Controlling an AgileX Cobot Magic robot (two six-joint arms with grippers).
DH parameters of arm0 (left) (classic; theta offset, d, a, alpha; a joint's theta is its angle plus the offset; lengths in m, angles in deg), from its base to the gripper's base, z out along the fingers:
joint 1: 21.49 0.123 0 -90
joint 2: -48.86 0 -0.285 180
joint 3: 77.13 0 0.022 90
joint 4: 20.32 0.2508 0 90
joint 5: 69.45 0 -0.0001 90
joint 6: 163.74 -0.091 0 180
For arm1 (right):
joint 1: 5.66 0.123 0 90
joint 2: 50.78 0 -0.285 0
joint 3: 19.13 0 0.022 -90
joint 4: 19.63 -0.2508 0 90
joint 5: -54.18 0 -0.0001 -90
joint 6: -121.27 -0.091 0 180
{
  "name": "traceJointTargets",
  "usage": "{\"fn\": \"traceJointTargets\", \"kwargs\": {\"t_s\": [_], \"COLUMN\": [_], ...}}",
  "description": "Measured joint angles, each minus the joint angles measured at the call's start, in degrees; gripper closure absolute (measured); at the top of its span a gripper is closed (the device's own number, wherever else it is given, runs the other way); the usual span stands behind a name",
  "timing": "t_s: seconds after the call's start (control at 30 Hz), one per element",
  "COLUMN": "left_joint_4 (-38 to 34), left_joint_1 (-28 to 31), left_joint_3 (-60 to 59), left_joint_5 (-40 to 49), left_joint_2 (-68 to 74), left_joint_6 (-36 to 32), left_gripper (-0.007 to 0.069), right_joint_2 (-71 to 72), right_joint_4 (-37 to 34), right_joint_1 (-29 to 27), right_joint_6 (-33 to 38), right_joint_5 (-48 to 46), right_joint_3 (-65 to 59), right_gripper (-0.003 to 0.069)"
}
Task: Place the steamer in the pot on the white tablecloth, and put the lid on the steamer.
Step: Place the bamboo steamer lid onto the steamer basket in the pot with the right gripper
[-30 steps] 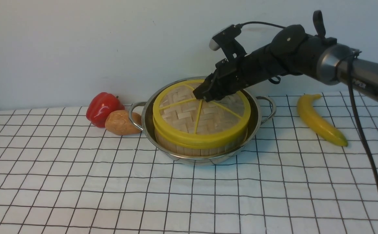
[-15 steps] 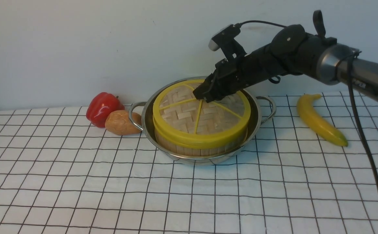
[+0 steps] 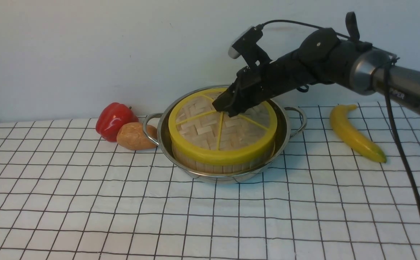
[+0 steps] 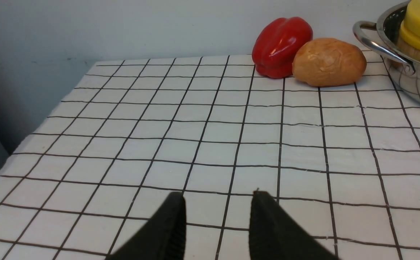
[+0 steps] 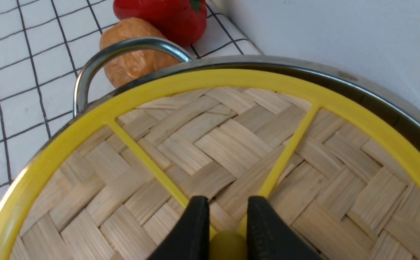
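You had the lid covering the steamer, inside the pot.

The white tablecloth [image 3: 87, 202] carried the pot [image 3: 289, 131]; the steamer [image 3: 224, 167] sat in it under the lid [image 3: 199, 126]. Your right gripper [image 5: 224, 216] pinched the lid's central hub [image 5: 228, 245]. Your left gripper [image 4: 217, 202] hung apart, moderately spread, holding nothing, well in front of a red pepper [image 4: 281, 46] and potato [image 4: 328, 62].

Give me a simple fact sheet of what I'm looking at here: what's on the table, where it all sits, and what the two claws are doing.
surface: white tablecloth
pot: centre, holds the steamer
lid: atop the steamer
right gripper: shut on the lid's central knob
left gripper: open, empty, over bare cloth
red pepper: left of pot
potato: beside the pepper
banana: right of pot
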Motion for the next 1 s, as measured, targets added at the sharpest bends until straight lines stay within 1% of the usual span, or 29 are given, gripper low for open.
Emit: {"fn": "traceJointTargets", "kwargs": {"t_s": [1.0], "left_joint_4": [0.0], "left_joint_1": [0.0], "left_joint_3": [0.0], "left_joint_5": [0.0], "left_joint_2": [0.0], "left_joint_6": [0.0], "left_gripper": [0.0382], "right_joint_2": [-0.2], "right_joint_4": [0.9], "right_joint_1": [0.5], "right_joint_6": [2.4], "right_joint_5": [1.5], "right_joint_3": [0.0], "right_gripper": [0.0511]}}
